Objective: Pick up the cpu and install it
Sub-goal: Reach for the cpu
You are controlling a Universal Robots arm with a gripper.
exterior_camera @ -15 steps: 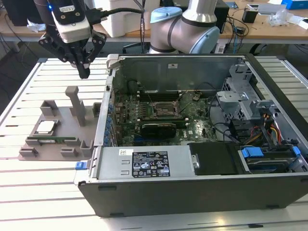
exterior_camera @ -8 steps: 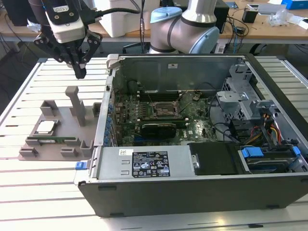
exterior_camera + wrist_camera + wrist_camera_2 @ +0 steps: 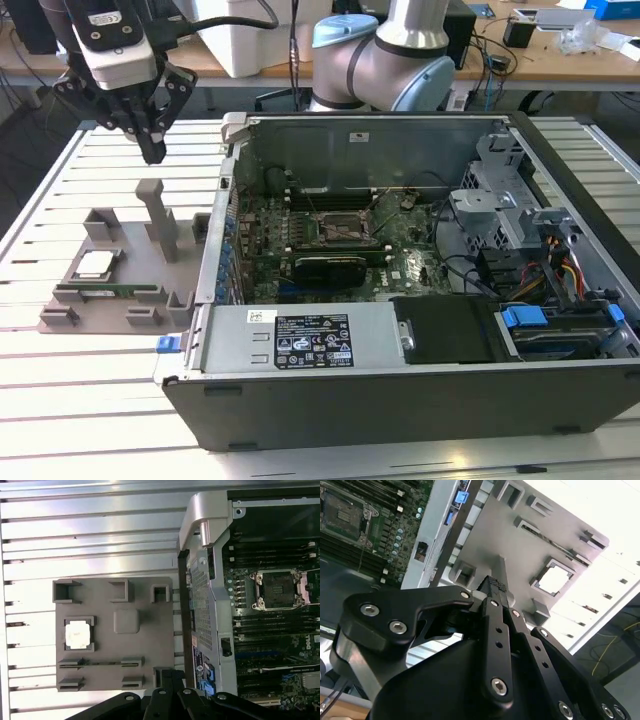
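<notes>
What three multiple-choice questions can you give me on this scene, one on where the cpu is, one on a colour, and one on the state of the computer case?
1. Where does the cpu lie?
A. In the socket inside the case
B. In a recess of the holder on the table, at the exterior view's left of the computer case
C. On the floor

2. What colour is the holder?
A. Gray
B. Red
C. Yellow

3. How is the computer case?
A. Shut on all sides
B. Open, with the motherboard showing
C. Covered with a cloth

Answers:
1 B: in both wrist views, the pale square sits framed in the holder.
2 A: the holder's plate and posts are gray.
3 B: the board's parts show between the case walls.
</notes>
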